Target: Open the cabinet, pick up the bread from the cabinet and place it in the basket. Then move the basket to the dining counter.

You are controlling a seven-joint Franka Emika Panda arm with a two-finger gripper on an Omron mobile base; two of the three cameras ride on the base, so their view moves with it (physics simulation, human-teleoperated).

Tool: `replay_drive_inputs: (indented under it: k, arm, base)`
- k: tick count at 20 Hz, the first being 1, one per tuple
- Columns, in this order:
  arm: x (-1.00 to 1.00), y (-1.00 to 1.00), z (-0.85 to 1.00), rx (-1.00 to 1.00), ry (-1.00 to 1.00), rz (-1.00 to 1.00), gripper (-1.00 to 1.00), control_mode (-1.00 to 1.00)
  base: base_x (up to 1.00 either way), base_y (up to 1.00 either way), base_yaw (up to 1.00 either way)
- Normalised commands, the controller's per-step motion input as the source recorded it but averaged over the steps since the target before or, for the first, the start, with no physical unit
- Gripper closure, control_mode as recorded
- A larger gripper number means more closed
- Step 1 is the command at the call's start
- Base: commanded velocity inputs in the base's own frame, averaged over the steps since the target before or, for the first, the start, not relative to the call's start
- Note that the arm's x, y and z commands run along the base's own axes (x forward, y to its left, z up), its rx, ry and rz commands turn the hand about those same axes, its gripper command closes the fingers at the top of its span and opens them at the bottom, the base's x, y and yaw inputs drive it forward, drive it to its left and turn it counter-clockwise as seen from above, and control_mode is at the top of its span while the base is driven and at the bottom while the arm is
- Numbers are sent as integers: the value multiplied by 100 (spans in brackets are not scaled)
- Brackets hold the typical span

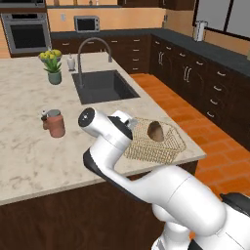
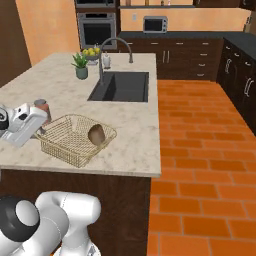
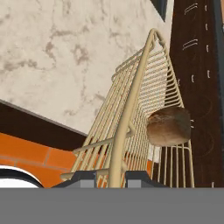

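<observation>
Bread [image 2: 96, 134] sits in the basket [image 2: 60, 145], basket held up over the dining counter's edge; pincer [image 3: 111, 177] clamped on its rim, moving it further in, setting it down and letting go remain.

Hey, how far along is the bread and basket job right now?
Done: the bread lies in the basket. In hand: the tool is shut on the basket's rim, and the basket sits over the dining counter near its edge. Left: bringing the basket further in, setting it down on the counter and letting go.
</observation>
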Motion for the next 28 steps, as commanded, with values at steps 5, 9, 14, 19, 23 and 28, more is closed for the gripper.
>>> replay_drive_inputs:
  k: [5,9,14,19,23,28]
  arm:
    - [0,0,0,0,0,0,100,100]
    - [0,0,0,0,0,0,100,100]
    - [11,1,-6,0,-4,-1,100,-100]
    - [64,2,-41,-2,-7,-5,100,-100]
    - [74,0,-69,-10,-4,-2,100,-100]
    - [44,0,-59,-10,-3,-1,100,-100]
  base:
    - [45,47,0]
    - [33,0,0]
    - [4,0,0]
    - [0,0,0]
    - [0,0,0]
    - [0,0,0]
